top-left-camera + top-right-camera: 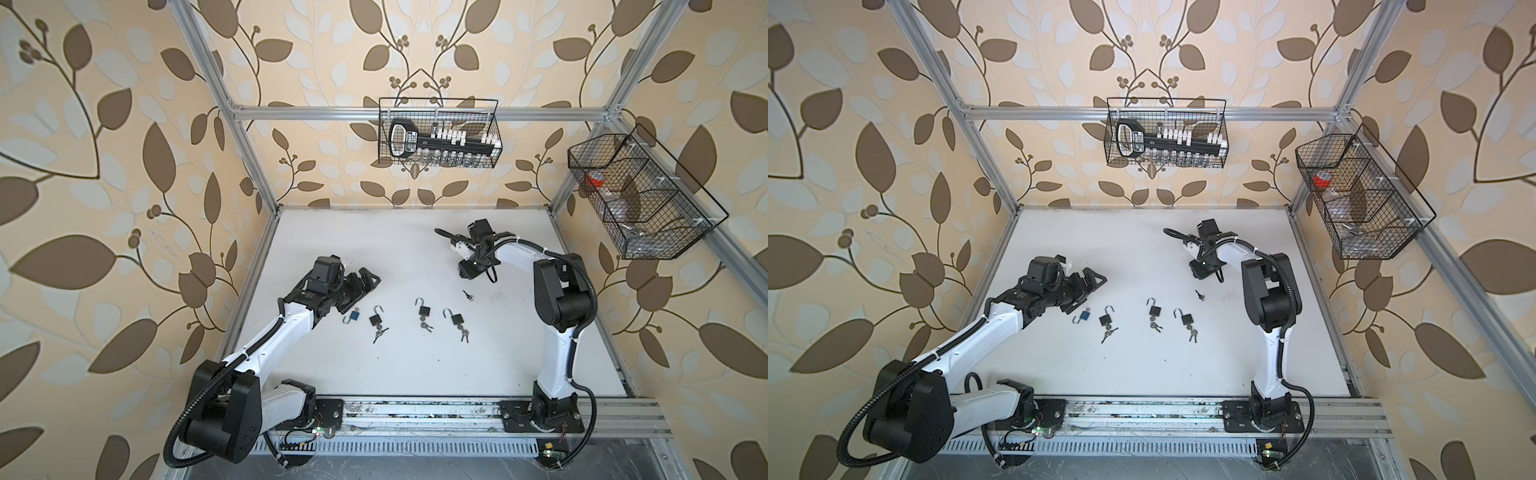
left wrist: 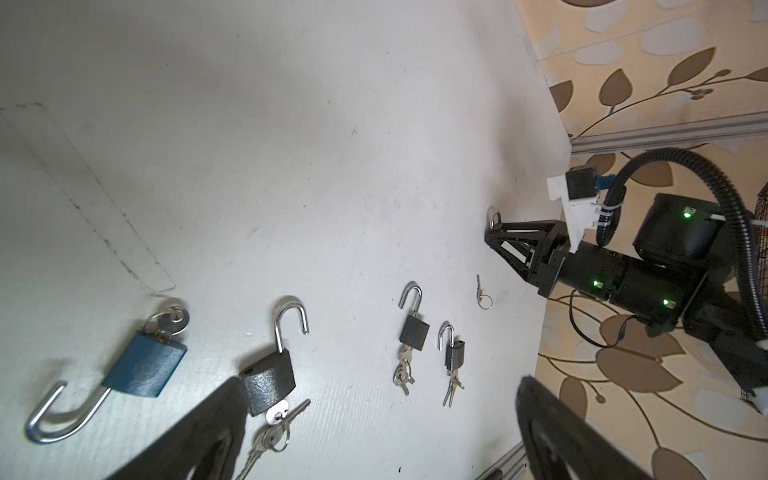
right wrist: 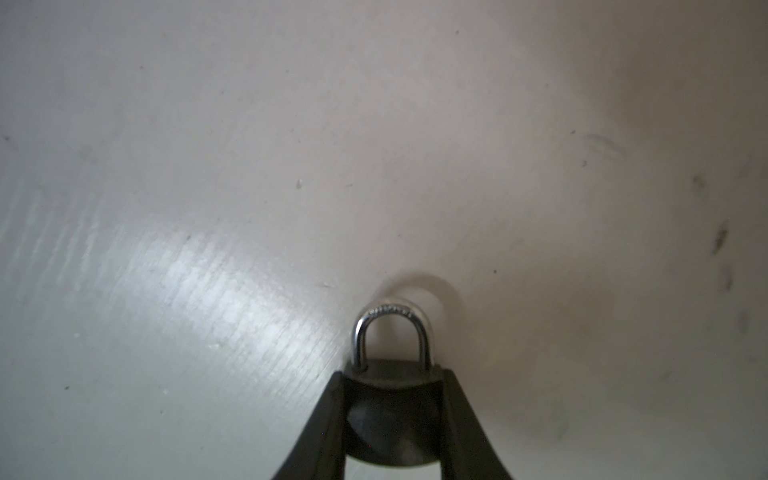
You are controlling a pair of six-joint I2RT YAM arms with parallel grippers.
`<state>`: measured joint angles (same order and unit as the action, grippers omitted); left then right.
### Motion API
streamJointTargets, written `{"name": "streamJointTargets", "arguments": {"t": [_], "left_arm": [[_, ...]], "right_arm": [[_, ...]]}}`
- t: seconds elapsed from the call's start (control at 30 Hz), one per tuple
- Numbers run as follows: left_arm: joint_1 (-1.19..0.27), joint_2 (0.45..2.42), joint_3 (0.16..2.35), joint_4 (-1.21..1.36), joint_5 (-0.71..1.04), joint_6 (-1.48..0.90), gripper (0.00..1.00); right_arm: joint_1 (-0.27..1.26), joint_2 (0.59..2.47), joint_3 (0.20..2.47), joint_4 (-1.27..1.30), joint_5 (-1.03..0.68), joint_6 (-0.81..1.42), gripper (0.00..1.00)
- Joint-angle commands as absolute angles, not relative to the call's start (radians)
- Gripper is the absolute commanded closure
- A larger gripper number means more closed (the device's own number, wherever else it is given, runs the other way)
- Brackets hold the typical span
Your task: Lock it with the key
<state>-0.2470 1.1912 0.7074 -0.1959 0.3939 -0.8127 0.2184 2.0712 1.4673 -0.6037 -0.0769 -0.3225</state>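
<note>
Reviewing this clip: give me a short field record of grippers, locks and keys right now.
Right gripper: shut on held padlock, shackle closed
Left gripper: open, near blue padlock
Blue padlock: on table, shackle open, key in it
Black padlocks: three on table, shackles open, keys at bases
Loose key: on table, apart from locks

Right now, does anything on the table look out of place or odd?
A lone key lies in no lock, near the right gripper, which holds a closed padlock. The blue padlock lies reversed, shackle toward the robot, unlike the three black padlocks.
</note>
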Motion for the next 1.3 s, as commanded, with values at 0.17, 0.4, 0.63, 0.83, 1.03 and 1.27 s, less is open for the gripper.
{"name": "streamJointTargets", "arguments": {"t": [0.17,0.4,0.63,0.83,1.03,1.27], "left_arm": [[-0.232,1.196,0.742,-0.133,0.457,-0.807,0.01],[-0.232,1.193,0.739,-0.136,0.465,-0.799,0.01],[-0.232,1.169,0.727,-0.151,0.477,-0.797,0.01],[-0.26,1.093,0.743,-0.231,0.433,-0.729,0.01],[-0.493,1.072,0.751,-0.311,0.263,-0.664,0.01],[-0.756,1.114,0.721,-0.25,0.123,-0.736,0.01]], "right_arm": [[0.212,2.109,1.498,-0.638,-0.098,-0.348,0.77],[0.213,2.108,1.498,-0.635,-0.106,-0.348,0.64],[0.213,2.061,1.506,-0.613,-0.112,-0.321,0.47],[0.232,1.884,1.429,-0.505,-0.003,-0.169,0.45],[0.359,1.675,1.208,-0.337,0.08,0.089,0.44],[0.485,1.51,1.007,-0.406,0.122,0.368,0.3]]}}
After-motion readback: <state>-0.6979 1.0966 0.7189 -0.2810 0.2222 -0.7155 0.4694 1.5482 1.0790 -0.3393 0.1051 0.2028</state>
